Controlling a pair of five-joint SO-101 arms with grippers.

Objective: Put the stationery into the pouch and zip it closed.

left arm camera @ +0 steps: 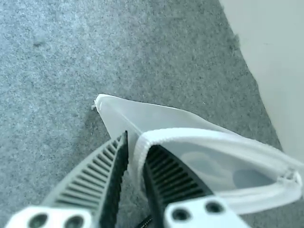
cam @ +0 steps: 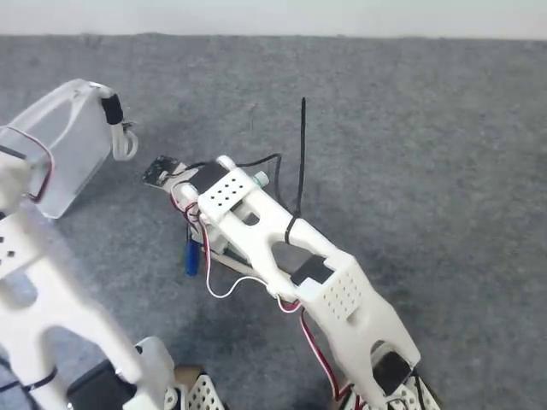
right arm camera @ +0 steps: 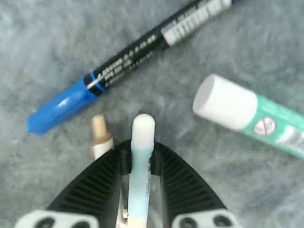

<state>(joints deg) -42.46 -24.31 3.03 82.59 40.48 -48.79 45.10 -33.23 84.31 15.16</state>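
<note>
**Grey felt mat, both jaws loaded**

On the right gripper (right arm camera: 141, 151), the ribbed black jaws pinch a slim pale-blue pen (right arm camera: 142, 130). Its rounded white end pokes past the tips. Just beside it is a tan stick (right arm camera: 99, 135), partly hidden behind one jaw. Further out lie a black marker (right arm camera: 128, 61) with a blue cap, set diagonal, and a green glue stick (right arm camera: 247, 116) with a white cylindrical cap. Both lie flat on the mat, apart from the pen.

On the left gripper (left arm camera: 134, 145), the jaws are pressed on the thick white rim of the pouch (left arm camera: 199, 137). It is translucent plastic with the rim bowed open.

High view: the pouch is far left and the stationery is mid-table under the right arm, well apart. The mat (cam: 410, 154) runs flat rightward and far to a pale wall strip (cam: 273, 15). A thin black cable (cam: 302, 145) stands up beside the right arm.
</note>
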